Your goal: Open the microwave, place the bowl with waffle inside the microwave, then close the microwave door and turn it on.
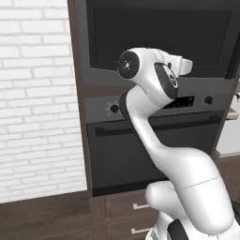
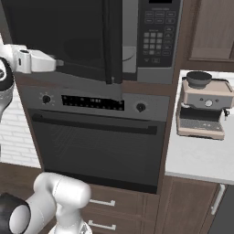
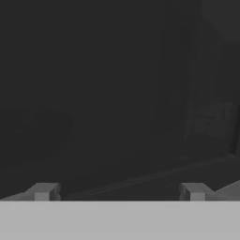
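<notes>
One step is partly done: the microwave door [image 2: 64, 36] is swung ajar. Jaws [image 3: 119, 192] are spread, nothing grasped. Loading, closing and starting are left.

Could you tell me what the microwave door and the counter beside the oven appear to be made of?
The microwave door looks like dark grey metal or plastic around a black glassy window; its faint sheen suggests glass, though the render leaves that open. The counter looks like pale, smooth, matte stone or laminate, with no visible pattern.

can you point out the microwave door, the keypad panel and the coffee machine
microwave door [image 2: 68, 36]: right base view, on its black window.
keypad panel [image 2: 157, 43]: right base view, on the button grid.
coffee machine [image 2: 203, 109]: right base view, on its front, standing on the counter.
</notes>
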